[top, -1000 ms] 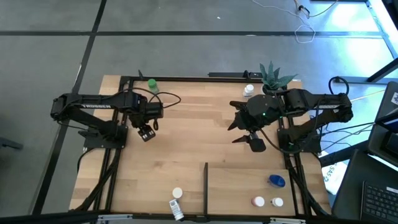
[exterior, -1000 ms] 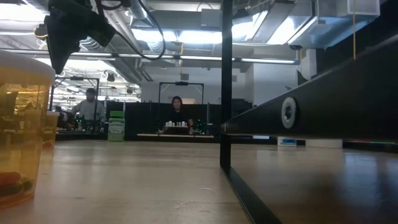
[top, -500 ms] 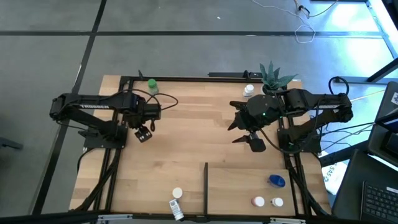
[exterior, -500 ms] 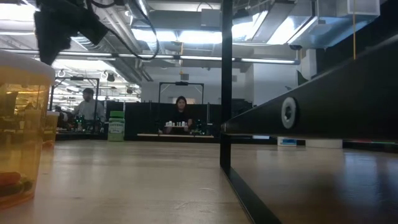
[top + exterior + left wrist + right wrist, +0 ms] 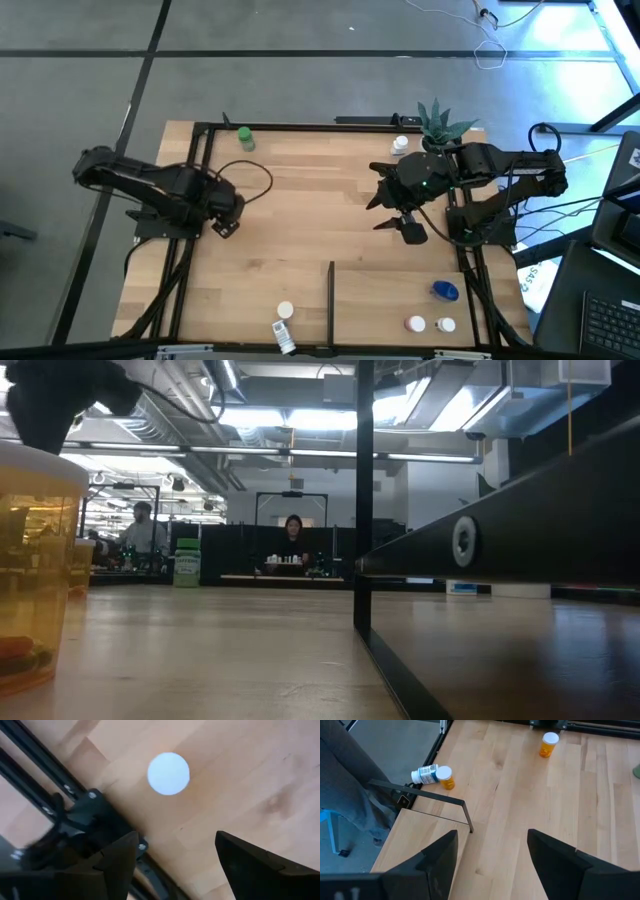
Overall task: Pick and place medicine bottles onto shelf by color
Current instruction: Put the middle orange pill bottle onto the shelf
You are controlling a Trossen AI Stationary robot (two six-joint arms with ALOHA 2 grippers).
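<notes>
White-capped bottles dominate the scatter on the light wood tabletop [image 5: 300, 210]. Landmark: black divider bar [image 5: 331, 290].

Just left of the bar: upright orange bottle [image 5: 286, 312], white cap; beside it a labelled bottle [image 5: 283, 334] lying on its side. Right of the bar: wide blue bottle [image 5: 446, 291], then two small white-capped ones [image 5: 415, 324] [image 5: 446, 325]. Far from the bar: green bottle [image 5: 245, 138] at the back rail; white-capped bottle [image 5: 401, 145] next to the potted plant [image 5: 436, 122].

Left gripper [image 5: 224, 226], left of the bar near the frame rail: fingers [image 5: 250, 865] parted, empty, a white cap [image 5: 168, 773] below them.

Right gripper [image 5: 392, 208], beyond the bar: fingers [image 5: 560, 862] spread wide, empty.
</notes>
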